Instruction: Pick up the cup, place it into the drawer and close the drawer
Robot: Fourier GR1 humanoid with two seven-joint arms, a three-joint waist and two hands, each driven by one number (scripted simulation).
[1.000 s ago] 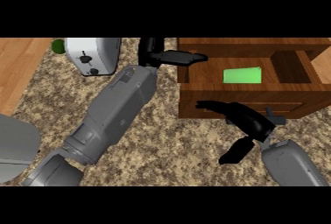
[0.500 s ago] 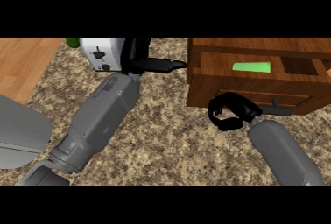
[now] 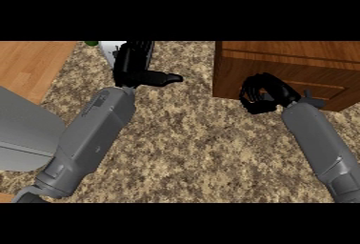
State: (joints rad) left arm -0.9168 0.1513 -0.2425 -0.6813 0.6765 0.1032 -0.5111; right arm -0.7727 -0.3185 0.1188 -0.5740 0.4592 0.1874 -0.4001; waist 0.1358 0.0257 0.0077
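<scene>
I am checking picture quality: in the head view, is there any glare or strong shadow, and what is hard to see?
Head view: even light, no glare or strong shadow; the black right hand loses detail against the dark wooden drawer front; the left hand hides most of the white object.

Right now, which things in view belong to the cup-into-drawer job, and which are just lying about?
Job:
- wooden drawer cabinet, front shut; no cup in view
- right robot hand, fingers curled, against the cabinet front

Lying about:
- white appliance, mostly behind the left robot hand
- green thing at the top edge
- speckled counter
</scene>
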